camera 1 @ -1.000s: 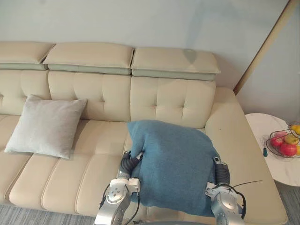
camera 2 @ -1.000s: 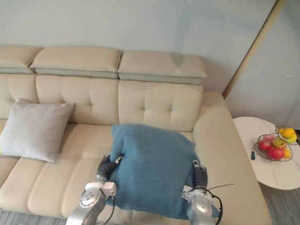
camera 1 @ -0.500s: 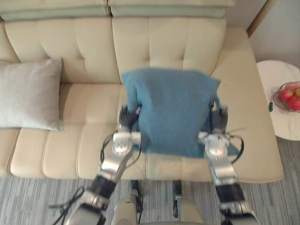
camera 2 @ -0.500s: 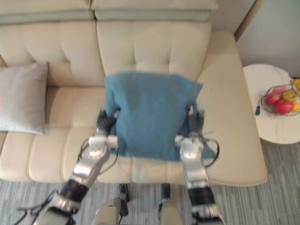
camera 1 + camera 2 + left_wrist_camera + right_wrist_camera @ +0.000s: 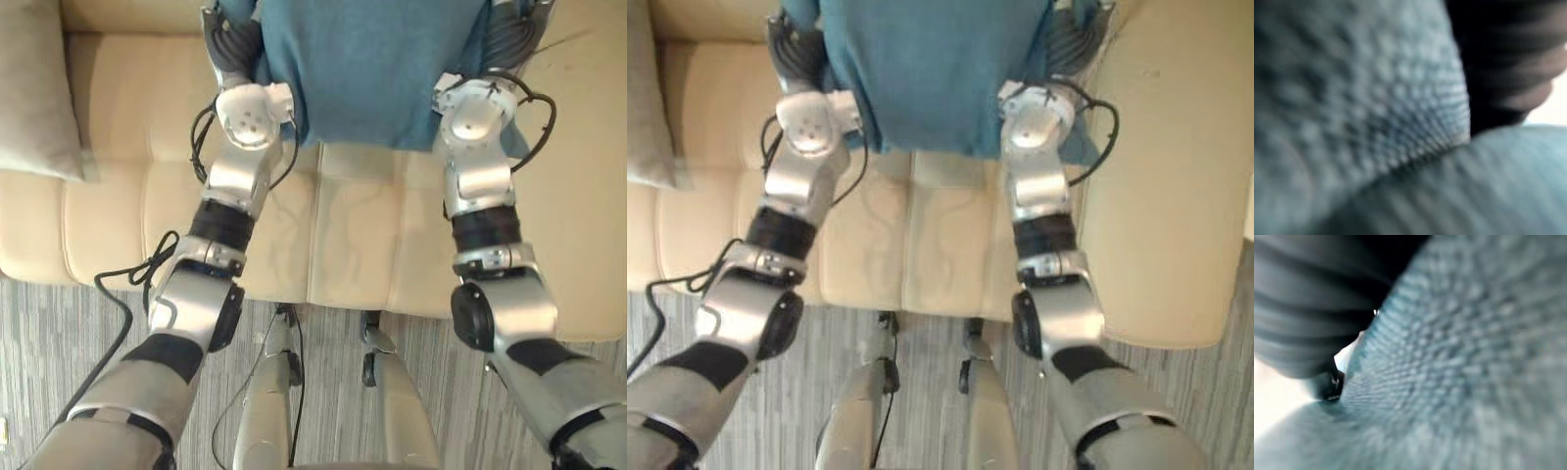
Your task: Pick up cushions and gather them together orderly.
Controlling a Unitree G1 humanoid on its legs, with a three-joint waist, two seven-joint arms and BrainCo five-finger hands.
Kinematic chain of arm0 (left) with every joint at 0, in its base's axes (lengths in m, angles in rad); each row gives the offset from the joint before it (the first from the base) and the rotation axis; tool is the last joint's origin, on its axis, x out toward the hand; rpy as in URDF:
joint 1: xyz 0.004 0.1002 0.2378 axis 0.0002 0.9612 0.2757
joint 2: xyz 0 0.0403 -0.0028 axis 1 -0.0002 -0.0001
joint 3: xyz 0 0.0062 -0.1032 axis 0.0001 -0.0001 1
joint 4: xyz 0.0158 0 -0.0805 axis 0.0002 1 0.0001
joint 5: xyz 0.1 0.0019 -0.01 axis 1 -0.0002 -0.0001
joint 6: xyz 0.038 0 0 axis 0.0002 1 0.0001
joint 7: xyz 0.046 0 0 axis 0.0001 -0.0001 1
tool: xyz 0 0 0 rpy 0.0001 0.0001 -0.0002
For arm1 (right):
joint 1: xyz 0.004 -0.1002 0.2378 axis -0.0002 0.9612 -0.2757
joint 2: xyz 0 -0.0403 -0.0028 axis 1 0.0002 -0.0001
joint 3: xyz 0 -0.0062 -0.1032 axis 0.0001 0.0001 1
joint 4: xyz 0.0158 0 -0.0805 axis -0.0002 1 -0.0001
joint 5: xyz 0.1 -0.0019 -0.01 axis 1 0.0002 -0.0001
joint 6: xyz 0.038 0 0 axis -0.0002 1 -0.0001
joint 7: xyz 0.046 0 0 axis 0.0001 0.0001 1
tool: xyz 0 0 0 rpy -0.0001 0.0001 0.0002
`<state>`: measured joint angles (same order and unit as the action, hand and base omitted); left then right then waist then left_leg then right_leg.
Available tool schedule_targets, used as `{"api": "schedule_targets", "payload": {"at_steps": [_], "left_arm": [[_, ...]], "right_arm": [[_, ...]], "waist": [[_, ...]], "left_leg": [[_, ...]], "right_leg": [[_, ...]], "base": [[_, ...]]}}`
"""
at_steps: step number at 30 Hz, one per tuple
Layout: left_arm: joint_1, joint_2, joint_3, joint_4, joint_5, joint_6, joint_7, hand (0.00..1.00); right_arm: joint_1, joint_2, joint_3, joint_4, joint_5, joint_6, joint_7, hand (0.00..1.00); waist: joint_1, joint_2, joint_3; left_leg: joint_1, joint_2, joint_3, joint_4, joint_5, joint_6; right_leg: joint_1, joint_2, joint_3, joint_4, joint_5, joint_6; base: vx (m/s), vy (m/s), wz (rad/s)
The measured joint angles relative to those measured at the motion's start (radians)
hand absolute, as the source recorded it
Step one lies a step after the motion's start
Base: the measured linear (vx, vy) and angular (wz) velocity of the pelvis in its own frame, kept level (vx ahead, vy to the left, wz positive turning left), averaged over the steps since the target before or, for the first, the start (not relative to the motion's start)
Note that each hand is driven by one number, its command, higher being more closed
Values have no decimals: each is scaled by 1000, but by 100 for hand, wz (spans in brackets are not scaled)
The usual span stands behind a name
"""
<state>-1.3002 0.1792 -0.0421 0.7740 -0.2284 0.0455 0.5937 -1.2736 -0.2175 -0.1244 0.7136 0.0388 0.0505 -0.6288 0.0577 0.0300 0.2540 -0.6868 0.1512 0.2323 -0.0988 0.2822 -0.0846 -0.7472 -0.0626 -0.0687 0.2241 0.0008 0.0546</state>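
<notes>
cropped cushion point(image 5: 372, 69) half-hides left hand point(image 5: 230, 39), right hand point(image 5: 511, 34)

Blue cushion point(image 5: 931, 69) btwn L hand point(image 5: 795, 49) & R hand point(image 5: 1070, 37), over cream sofa point(image 5: 1161, 196).

The blue cushion point(image 5: 367, 69) is a teal-blue square of coarse, nubbly knit. It sits at the far middle of the scene, raised over the cream sofa point(image 5: 353, 225) seat, with the left hand point(image 5: 232, 41) against its left side and the right hand point(image 5: 509, 34) against its right. Its near edge hangs fairly level, and one corner droops past the right wrist. The grey cushion point(image 5: 29, 88) is pale and plain, on the seat at far left, well apart from the blue one.
</notes>
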Motion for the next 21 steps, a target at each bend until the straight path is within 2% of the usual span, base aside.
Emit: {"api": "schedule_targets", "payload": {"at_steps": [1, 5, 8, 10, 14, 17, 21], "left_arm": [[-20, -1, 25, 49, -7, 19, -29, 0], [-23, -1, 64, 114, -9, 36, -97, 0], [-23, 5, 66, 129, -6, 36, -132, 0], [-16, 11, 87, 138, 4, 35, -146, 0], [61, 25, 108, 140, 13, 28, -165, 0], [122, 44, 143, 138, 11, 28, -169, 0], [260, 87, 169, 21, 1, 24, -188, 0]], "right_arm": [[-17, 1, 0, 46, 77, -2, 22, 0], [-34, 9, 4, 139, 178, 2, 88, 0], [-36, 5, 12, 139, 174, 2, 135, 0], [-33, 3, 12, 139, 157, -3, 156, 0], [8, 1, 12, 125, 151, -7, 181, 0], [94, -4, 9, 56, 125, -11, 197, 0], [267, -49, 5, -112, 119, -12, 225, 0]], "waist": [[-3, -1, 6], [-2, 0, 47], [-3, 0, 78], [-8, -1, 112], [-12, 0, 113], [-14, -1, 114], [-15, -2, 114]], "left_leg": [[-12, 0, -2, -2, 10, -11], [-15, 5, -2, -2, 10, -12], [-35, 10, 0, -2, 10, -12], [-31, 12, 0, -2, 21, -28], [-7, 11, 2, -2, 21, -28], [7, 10, 2, 10, 21, -29], [44, 11, 1, 20, 19, -28]], "right_leg": [[-10, -1, -6, 1, 0, 0], [-19, 3, -12, 18, -4, -5], [-60, 5, -14, 63, -13, -14], [-60, 6, -14, 81, -13, -15], [-59, 3, -13, 130, -41, -28], [-57, -2, -13, 179, -64, -32], [-32, -4, -11, 216, -75, -26]], "base": [[40, -24, 9], [43, -19, 3], [23, -11, -1], [18, -22, 5], [19, -36, 7], [8, -54, 12], [-17, -63, 5]]}}
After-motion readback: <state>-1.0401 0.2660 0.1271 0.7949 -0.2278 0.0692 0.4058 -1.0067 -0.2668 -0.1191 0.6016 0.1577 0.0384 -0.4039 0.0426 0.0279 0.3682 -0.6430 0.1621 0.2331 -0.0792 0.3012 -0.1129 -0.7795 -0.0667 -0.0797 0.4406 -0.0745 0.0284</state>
